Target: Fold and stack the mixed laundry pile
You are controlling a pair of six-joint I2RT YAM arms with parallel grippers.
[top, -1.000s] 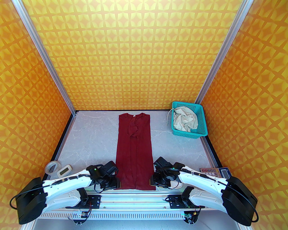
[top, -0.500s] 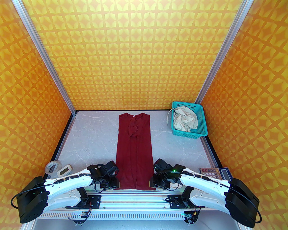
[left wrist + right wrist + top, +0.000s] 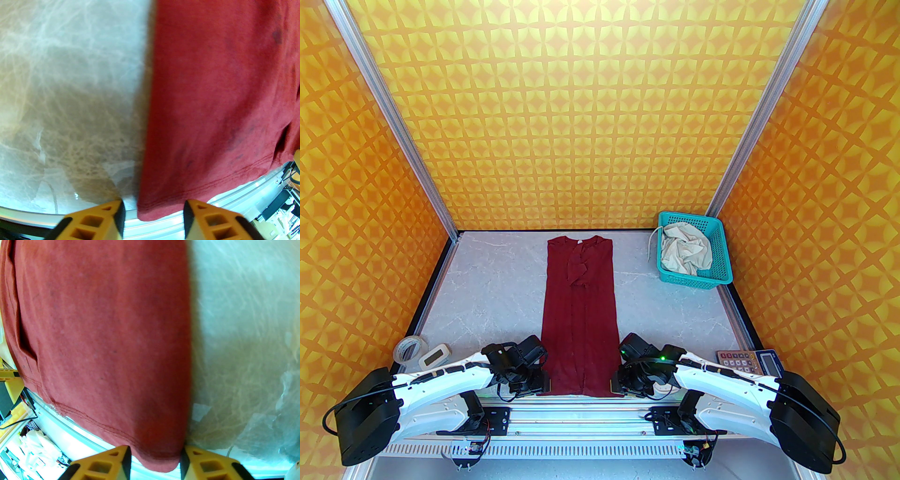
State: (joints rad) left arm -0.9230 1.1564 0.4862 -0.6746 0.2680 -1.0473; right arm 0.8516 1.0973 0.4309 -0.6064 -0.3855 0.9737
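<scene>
Now: both grippers sit at the near hem corners of the maroon shirt (image 3: 579, 318).
The left gripper (image 3: 152, 208) is partly open, its jaws straddling the hem's left corner with bare table (image 3: 487, 290) showing beside one finger. The right gripper (image 3: 154, 451) is partly open, the right corner filling the space between its jaws. The shirt lies flat along the table's middle, collar far. The cream shorts (image 3: 684, 253) lie crumpled in the teal basket (image 3: 698, 281), far right.

Overhead camera, high above and behind the maroon shirt (image 3: 580, 318), faces down and forward over its whole length. Left wrist camera sits very close over the shirt's near left corner; right wrist camera, equally close, over its near right corner. All three share the shirt's near hem.
</scene>
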